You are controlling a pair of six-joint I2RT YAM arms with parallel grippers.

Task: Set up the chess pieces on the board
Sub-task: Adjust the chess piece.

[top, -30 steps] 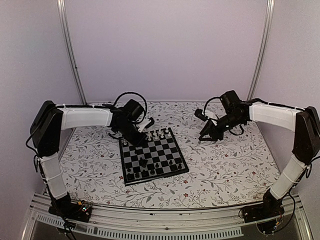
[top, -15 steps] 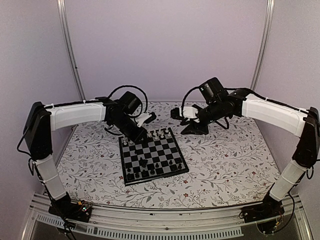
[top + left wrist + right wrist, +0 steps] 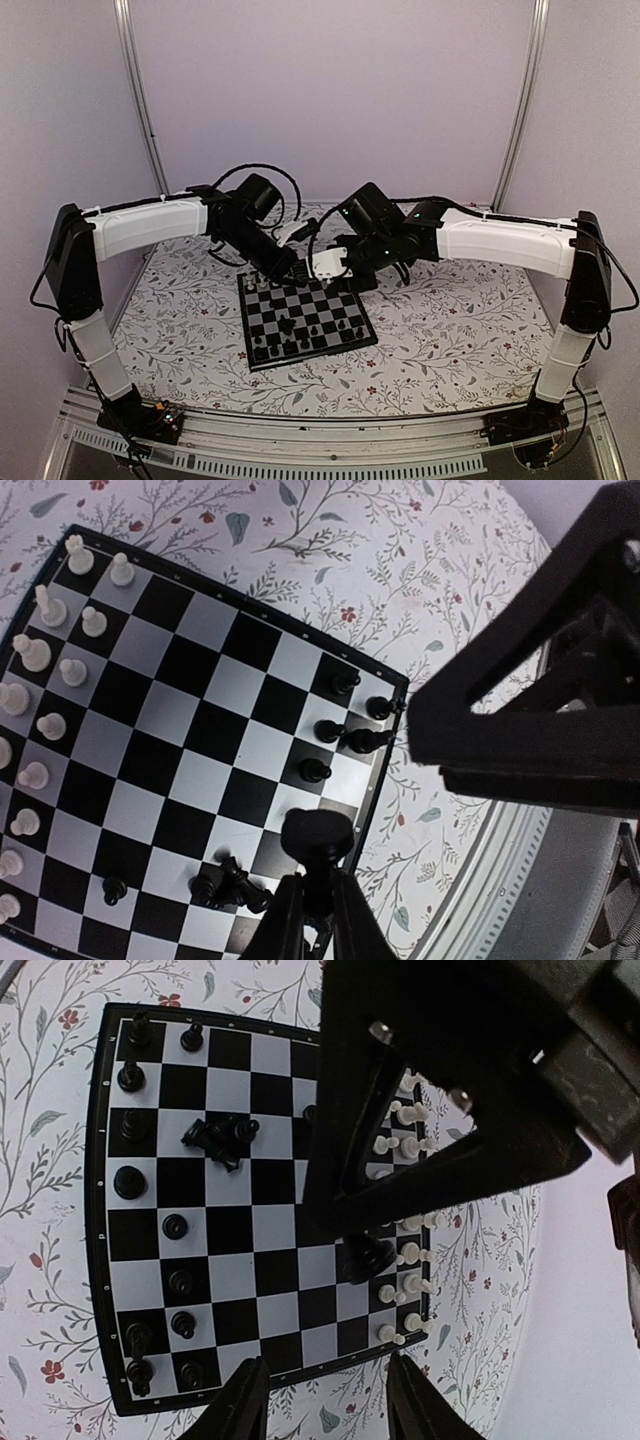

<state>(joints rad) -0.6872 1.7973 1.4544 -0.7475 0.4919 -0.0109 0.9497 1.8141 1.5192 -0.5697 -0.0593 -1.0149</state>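
Checking in on the chess setup: looking down at the board lying on the flowery table, a touch left of the middle and turned slightly askew. Pinching one black piece in the left gripper, fingers nearly together and clamped on it, hanging over the far half of the board just on the near side of the white rows. Seeing that piece floating above the board, not touching a square. Hovering the right gripper close beside the left one, by the far right edge of the board, fingers standing well apart and gripping nothing. Seeing the white pieces lined up in two rows along the far side, partly hidden under both grippers from the top view. Seeing the other black pieces standing along the near side with gaps between them. Also spotting a small heap of tipped black pieces lying tangled together, left of the middle, toward the near side.
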